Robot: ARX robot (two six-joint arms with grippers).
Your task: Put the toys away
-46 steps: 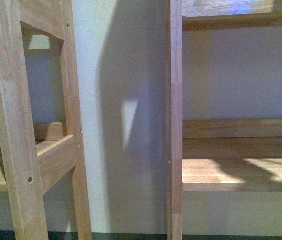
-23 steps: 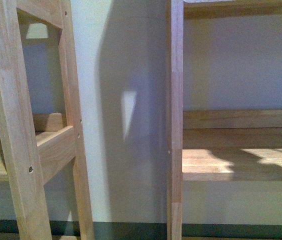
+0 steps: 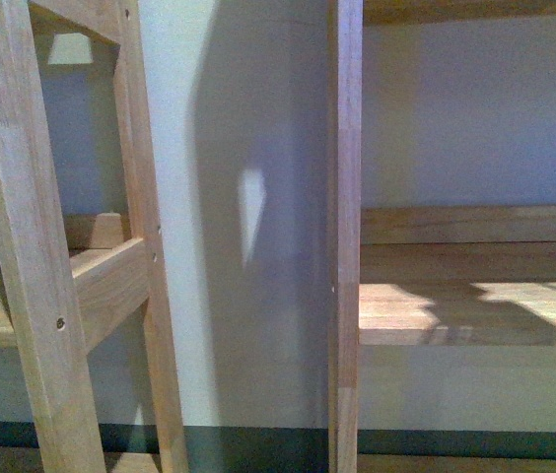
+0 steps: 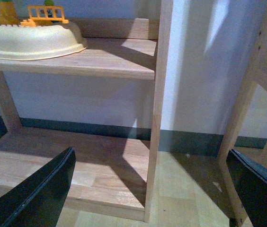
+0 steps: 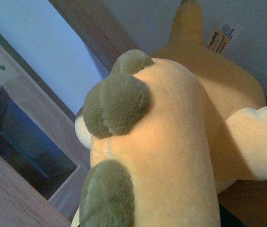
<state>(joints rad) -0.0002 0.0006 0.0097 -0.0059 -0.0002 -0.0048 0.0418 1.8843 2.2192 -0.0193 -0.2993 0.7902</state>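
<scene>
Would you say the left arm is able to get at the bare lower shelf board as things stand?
Probably yes. In the left wrist view the left gripper is open and empty, and the lower shelf board lies bare right ahead. Only the upright post at the board's end stands near its path.

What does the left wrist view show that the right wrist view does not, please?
Only the left wrist view shows a cream plastic basin on a wooden shelf board, an orange toy fence on top of it, and the left gripper with its jaws wide apart. Only the right wrist view shows the orange-yellow plush animal filling the frame. Both show pale wall and wooden shelf framing.
</scene>
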